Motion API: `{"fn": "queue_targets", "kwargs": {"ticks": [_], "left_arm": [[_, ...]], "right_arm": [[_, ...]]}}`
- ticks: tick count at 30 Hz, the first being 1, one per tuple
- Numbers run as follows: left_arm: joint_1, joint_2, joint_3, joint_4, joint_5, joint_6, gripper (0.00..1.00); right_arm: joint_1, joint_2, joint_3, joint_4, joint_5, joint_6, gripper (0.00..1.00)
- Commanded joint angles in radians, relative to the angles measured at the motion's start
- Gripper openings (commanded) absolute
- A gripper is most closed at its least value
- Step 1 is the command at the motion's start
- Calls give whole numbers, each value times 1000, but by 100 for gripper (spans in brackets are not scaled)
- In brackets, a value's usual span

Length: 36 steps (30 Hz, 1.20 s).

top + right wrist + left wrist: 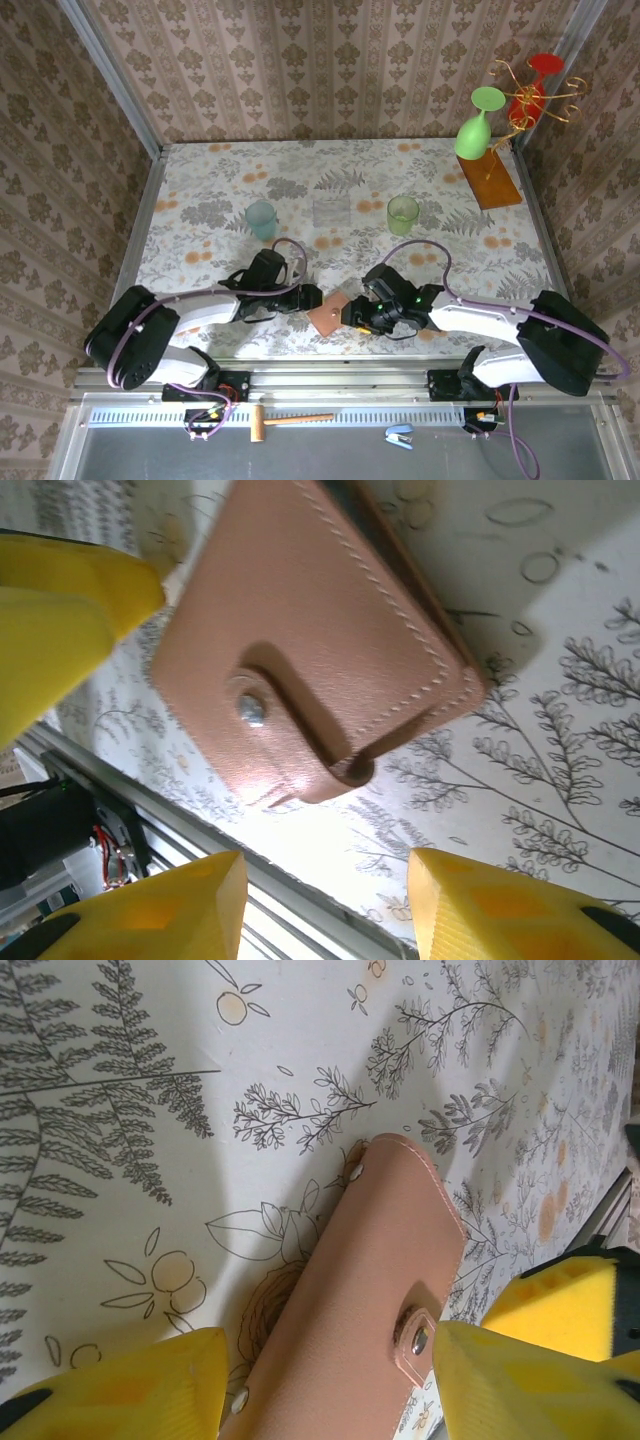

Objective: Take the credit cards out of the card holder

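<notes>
Yellow pads [120, 1385] of my left pincer [298, 298] sit at the bottom of the left wrist view, one on either side of the card holder [370, 1290], which runs up between them on the counter [200, 180]. The jaws are roughly half apart, and the right-hand pad is hard up against the snap tab [415, 1338]. From this angle I cannot tell whether they are pressing the leather or only bracketing it.

Over on the right wrist view, my right pincer [325, 890] stands open with nothing between its fingers, and the holder lies just beyond the tips. From above, the holder lies flat between the two pincers, close to the counter's near edge. It is closed with the tab snapped down, so the credit cards are presumably tucked inside.

Now the worries:
- **Snap:** It is fastened, so if I tug at the flap without a firm hold on the body, I expect the whole holder to drag along rather than open.
- **Edge:** The near edge is right there, with the metal rail [170, 825] just past it. One sideways shove could slide the holder off.
- **Grip:** The leather is smooth and the edge thin, so a pinch on one corner might let it pivot or squirt out.
- **Crowding:** Both pincers are packed around one small thing, so a careless close-in risks finger striking finger.
</notes>
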Motion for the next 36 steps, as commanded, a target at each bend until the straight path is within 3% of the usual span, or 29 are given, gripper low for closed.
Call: {"fn": "queue_targets", "kwargs": {"ticks": [1, 9, 23, 36], "left_arm": [[7, 27, 32, 0, 39, 32, 56], [9, 25, -2, 26, 45, 18, 54], [23, 84, -41, 148, 28, -44, 51], [23, 169, 0, 180, -10, -63, 49]], "right_arm": [[8, 55, -10, 110, -44, 46, 46], [5, 187, 60, 175, -57, 38, 46], [-115, 373, 223, 230, -139, -45, 41], [-224, 330, 261, 57, -127, -188, 41]]}}
